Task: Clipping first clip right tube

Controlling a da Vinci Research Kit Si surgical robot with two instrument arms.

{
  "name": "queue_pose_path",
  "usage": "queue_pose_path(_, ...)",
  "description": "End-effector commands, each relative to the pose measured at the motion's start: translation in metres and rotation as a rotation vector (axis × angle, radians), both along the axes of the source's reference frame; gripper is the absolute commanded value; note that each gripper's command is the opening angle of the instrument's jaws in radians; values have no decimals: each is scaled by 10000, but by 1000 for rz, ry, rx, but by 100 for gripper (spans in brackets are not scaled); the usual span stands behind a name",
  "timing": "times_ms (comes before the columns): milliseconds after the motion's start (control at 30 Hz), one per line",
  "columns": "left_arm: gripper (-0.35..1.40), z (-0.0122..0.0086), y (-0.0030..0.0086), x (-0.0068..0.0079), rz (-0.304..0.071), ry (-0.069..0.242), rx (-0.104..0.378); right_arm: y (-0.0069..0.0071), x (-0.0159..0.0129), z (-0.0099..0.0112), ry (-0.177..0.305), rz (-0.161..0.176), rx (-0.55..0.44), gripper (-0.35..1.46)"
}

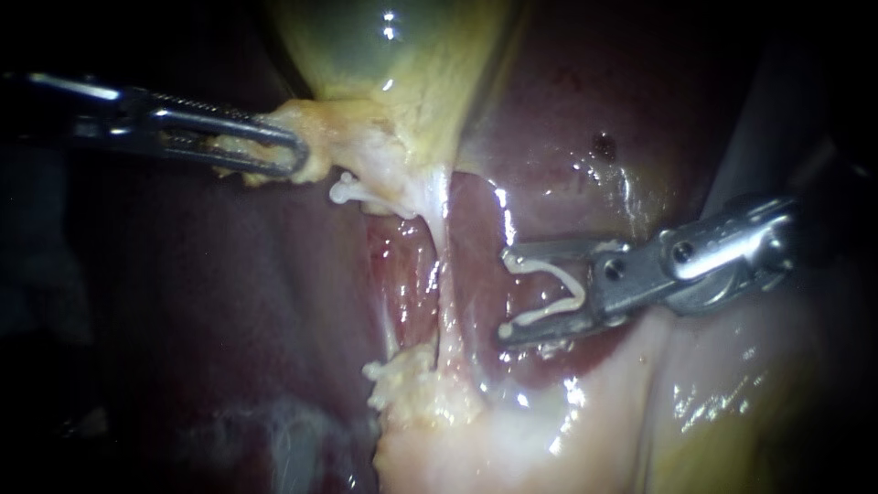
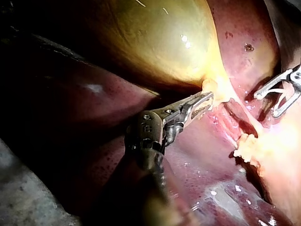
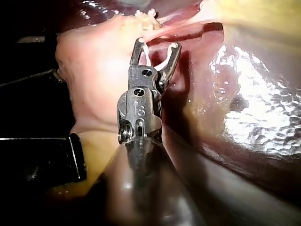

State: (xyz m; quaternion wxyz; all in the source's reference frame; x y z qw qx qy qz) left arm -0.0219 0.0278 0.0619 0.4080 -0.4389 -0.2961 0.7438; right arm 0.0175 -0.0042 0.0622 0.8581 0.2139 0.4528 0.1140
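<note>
No readable text, label, brand, number or sign in any view, beyond a mark on the right instrument. Liver (image 1: 183, 302), gallbladder (image 1: 366, 46): unmarked. Right instrument (image 3: 157, 47): small stamped mark on wrist joint, reading "IS".

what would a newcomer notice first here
The yellow-green gallbladder glistens at the top of the endoscope view, the left instrument gripping pale tissue at its lower end. On the right, the right instrument holds a white clip in wide jaws, short of a taut tube.
</note>
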Motion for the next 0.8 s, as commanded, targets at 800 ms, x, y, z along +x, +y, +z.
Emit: queue_pose_path(800,-35,-44,-4,0,-7,-4,-4,-10,51,50,28,87,165,50)
